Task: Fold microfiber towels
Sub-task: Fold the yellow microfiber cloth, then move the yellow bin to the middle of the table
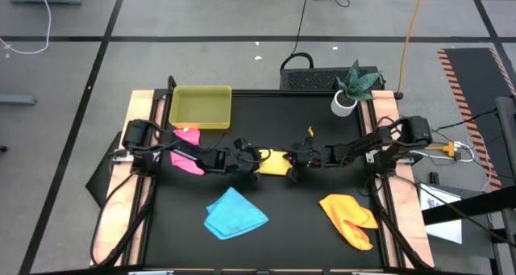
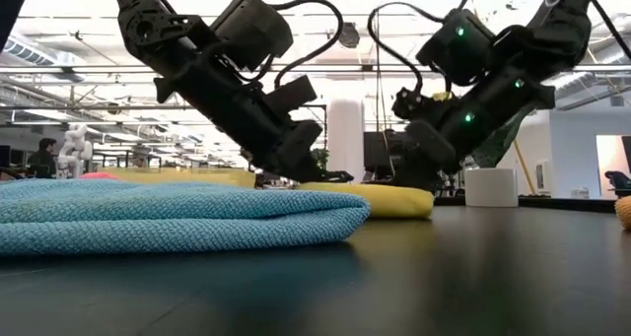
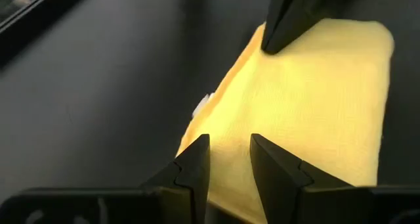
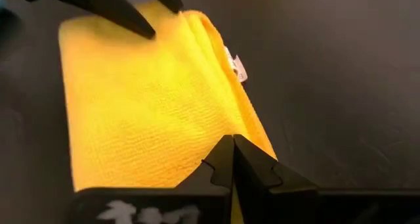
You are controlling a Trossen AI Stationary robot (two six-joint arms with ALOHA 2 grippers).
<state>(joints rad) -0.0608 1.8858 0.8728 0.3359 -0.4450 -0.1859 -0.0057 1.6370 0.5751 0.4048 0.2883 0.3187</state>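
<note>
The folded yellow microfiber towel (image 1: pixel 274 163) lies at table centre. The left gripper (image 3: pixel 228 159), fingers partly apart, straddles its nine o'clock edge; the right gripper (image 4: pixel 232 159), its fingers nearly closed, pinches its three o'clock edge. Either lifting unevenly could drag the fold open. The shallow yellow-green plastic tray (image 1: pixel 201 106), at eleven o'clock, holds nothing.

The left arm covers part of the crumpled pink microfiber towel (image 1: pixel 189 160); the small white tag's (image 4: pixel 240 68) print is unreadable.
</note>
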